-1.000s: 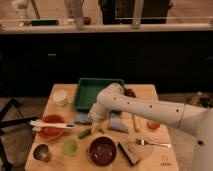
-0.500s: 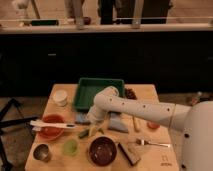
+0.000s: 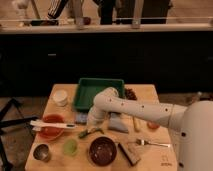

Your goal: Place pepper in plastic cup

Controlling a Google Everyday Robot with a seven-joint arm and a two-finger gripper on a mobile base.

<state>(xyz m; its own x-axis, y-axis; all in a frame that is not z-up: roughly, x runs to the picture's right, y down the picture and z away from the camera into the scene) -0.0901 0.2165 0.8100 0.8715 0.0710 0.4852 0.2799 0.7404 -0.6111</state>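
The dark green pepper (image 3: 90, 132) lies on the wooden table (image 3: 60, 112), just left of and above the dark bowl. The light green plastic cup (image 3: 70, 146) stands to the lower left of the pepper, near the table's front. My gripper (image 3: 92, 123) is at the end of the white arm that comes in from the right. It hangs directly over the pepper's upper end, very close to it or touching it. The arm hides part of the pepper.
A green tray (image 3: 97, 90) is at the back. A white cup (image 3: 60, 97), an orange bowl with a white utensil (image 3: 50, 126), a grey metal cup (image 3: 41, 152), a dark bowl (image 3: 102, 150), a pale corn stick (image 3: 135, 122), a fork (image 3: 152, 144) and a dark block (image 3: 129, 154) also stand on the table.
The arm has moved mostly down, bringing the gripper from higher above the pepper to just over it. The objects have not moved.
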